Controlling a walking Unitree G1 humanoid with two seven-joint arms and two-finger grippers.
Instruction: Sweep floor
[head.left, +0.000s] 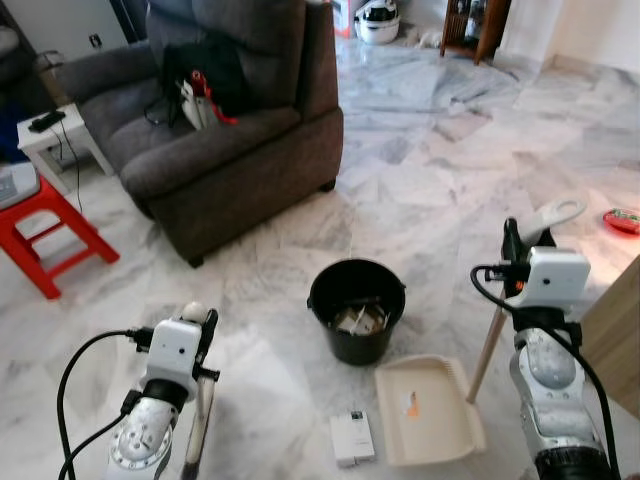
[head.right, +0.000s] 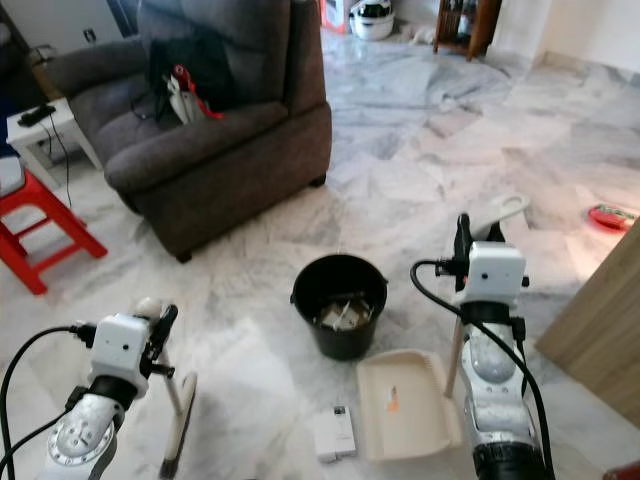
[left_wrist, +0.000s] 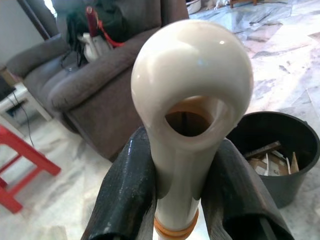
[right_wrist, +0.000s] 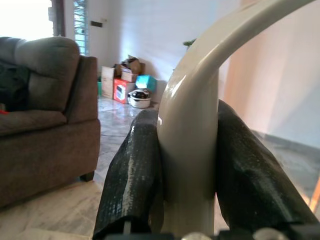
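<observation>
The left tool (left_wrist: 182, 200) is clamped on the cream handle of the broom (left_wrist: 192, 100), its two black fingers (left_wrist: 127, 195) pressed against either side of the shaft just below the rounded end with its hanging hole. In the head views this tool (head.left: 205, 335) sits near left, and the broom shaft runs down from it to the marble floor (head.left: 450, 180).

The right tool (right_wrist: 185, 170) grips the dustpan handle (right_wrist: 192, 130), a pale curved loop squeezed between its fingers (right_wrist: 250, 180). From the head camera the handle (head.left: 553, 215) rises above the right tool (head.left: 515, 250), and a wooden-looking shaft slants down to the cream dustpan (head.left: 430, 415), which lies flat on the floor at near centre-right.

Just beyond the dustpan stands a black bucket (head.left: 357, 310) holding what seem to be scraps of paper or card, though they are too small to name. A small white box (head.left: 352, 438) lies on the floor just left of the dustpan.

Further back on the left is a grey armchair (head.left: 240, 130) with a dark bag (head.left: 205, 75) on its seat. A red stool (head.left: 50, 230) and a white side desk (head.left: 60, 135) stand at the far left. A small red object (head.left: 622, 220) lies at the right edge of the floor
</observation>
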